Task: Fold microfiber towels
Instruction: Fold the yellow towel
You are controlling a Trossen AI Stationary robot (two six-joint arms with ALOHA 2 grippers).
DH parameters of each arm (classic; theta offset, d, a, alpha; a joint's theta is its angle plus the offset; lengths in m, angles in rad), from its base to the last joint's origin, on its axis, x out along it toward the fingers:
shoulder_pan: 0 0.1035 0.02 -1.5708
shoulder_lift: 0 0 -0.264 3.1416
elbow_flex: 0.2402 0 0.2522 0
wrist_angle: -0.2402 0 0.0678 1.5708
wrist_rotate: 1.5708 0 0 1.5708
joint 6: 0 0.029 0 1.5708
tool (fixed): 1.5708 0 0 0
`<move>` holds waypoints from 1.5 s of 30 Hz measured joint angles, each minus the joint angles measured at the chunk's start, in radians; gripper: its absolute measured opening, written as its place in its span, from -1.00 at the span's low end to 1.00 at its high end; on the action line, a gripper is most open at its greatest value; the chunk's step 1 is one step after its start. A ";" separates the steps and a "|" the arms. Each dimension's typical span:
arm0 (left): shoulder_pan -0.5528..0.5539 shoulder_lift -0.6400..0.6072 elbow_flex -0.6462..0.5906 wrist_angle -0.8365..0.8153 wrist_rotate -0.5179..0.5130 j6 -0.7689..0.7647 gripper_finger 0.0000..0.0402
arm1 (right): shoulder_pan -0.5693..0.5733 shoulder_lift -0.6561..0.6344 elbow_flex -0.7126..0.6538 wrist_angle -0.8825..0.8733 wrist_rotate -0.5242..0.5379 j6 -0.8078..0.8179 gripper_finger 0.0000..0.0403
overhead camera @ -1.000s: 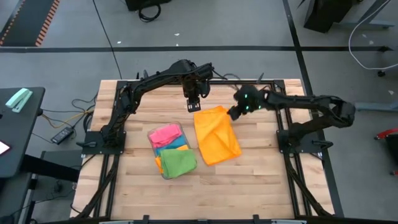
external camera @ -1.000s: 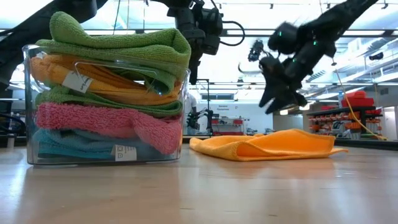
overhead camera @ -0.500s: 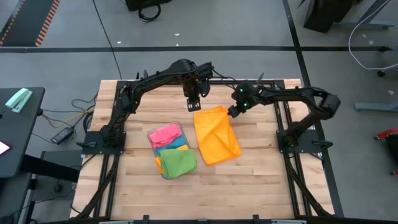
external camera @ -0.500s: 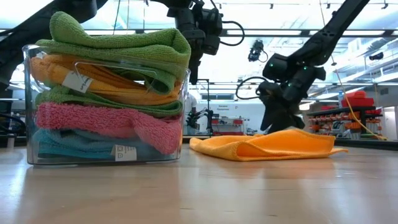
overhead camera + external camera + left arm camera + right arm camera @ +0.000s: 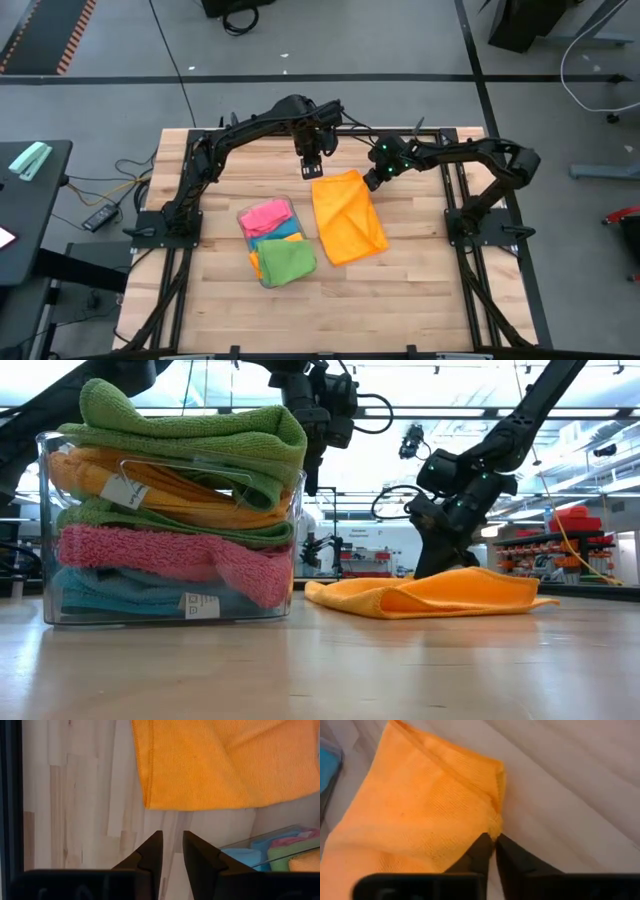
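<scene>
An orange microfiber towel [image 5: 348,215], folded over, lies flat on the wooden table; it also shows in the low view [image 5: 440,595]. My right gripper [image 5: 371,181] is down at the towel's far right corner and shut on it. My left gripper [image 5: 308,170] hangs above the table just beyond the towel's far left corner [image 5: 145,802], empty, with only a narrow gap between its fingers [image 5: 172,845]. Folded green [image 5: 190,430], orange, pink [image 5: 160,555] and blue towels are stacked in a clear plastic tray [image 5: 296,560] left of the orange towel. My right gripper pinches the orange towel's far right corner [image 5: 495,827] between its two fingertips. The fingers come from above, slanting in from the table's right [image 5: 432,560]. The towel lies flat on the table, slack; one layer or several, I cannot tell.
The clear tray with its stack shows in the high view [image 5: 241,214] near the table's middle, close beside the orange towel's left edge. Bare wood lies at the near side and on the right [image 5: 420,290]. The arm bases stand at the table's left and right edges.
My right gripper has come down and a little toward the table's left, from above the towel onto its far right corner. The towel has stayed flat where it was.
</scene>
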 joint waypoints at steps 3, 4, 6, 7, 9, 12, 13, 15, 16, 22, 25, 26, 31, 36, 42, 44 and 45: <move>0.000 0.000 0.000 0.000 0.000 0.000 -0.58 | 0.014 0.000 0.000 0.016 0.000 -0.008 -0.93; 0.000 0.000 0.000 0.000 0.000 0.000 -0.59 | 0.018 0.000 0.000 0.021 -0.001 -0.011 -0.95; 0.000 0.000 0.000 0.000 0.000 0.000 -0.60 | 0.023 -0.001 0.000 0.023 -0.004 -0.010 -0.97; 0.000 0.000 0.000 0.000 0.000 0.000 -0.61 | 0.026 -0.005 0.000 0.022 -0.007 -0.003 -0.97; 0.000 0.000 0.000 0.000 0.000 0.000 -0.62 | 0.025 -0.023 0.000 0.024 -0.007 0.012 -0.98; 0.000 0.000 0.000 0.000 0.000 0.000 -0.62 | 0.025 -0.059 0.008 0.022 -0.009 0.039 -0.99; 0.000 0.000 0.000 0.000 0.000 0.000 -0.62 | 0.026 -0.072 0.015 0.023 -0.020 0.051 -0.99; 0.000 0.000 0.000 0.000 0.000 0.000 -0.61 | 0.035 -0.087 0.039 0.031 -0.061 0.065 -0.99; 0.000 0.000 0.000 0.001 0.000 0.000 -0.60 | 0.044 -0.089 0.055 0.031 -0.089 0.070 -0.99; 0.000 0.000 0.000 0.010 0.000 0.000 -0.63 | 0.160 -0.088 0.198 0.030 -0.178 0.086 -0.99; 0.000 0.000 0.000 0.009 0.000 -0.002 -0.64 | 0.195 -0.074 0.266 0.023 -0.143 0.022 -0.99; 0.000 0.000 0.000 0.008 0.000 -0.005 -0.64 | 0.191 -0.064 0.281 -0.001 -0.112 0.002 -1.00; 0.000 0.000 -0.001 0.003 -0.001 -0.006 -0.62 | 0.128 0.026 0.293 -0.050 -0.068 -0.030 -1.00; -0.002 0.000 -0.001 -0.010 0.001 -0.007 -0.61 | 0.088 0.131 0.286 -0.105 -0.074 -0.063 -1.00; -0.003 0.000 -0.001 -0.020 0.000 -0.008 -0.65 | 0.041 0.178 0.287 -0.111 -0.016 -0.038 -1.00; -0.003 0.000 -0.001 -0.031 0.000 -0.008 -0.66 | 0.024 0.172 0.287 -0.113 -0.007 -0.031 -1.00; -0.003 0.000 -0.001 -0.035 0.000 -0.008 -0.66 | 0.017 0.168 0.287 -0.121 -0.002 -0.030 -1.00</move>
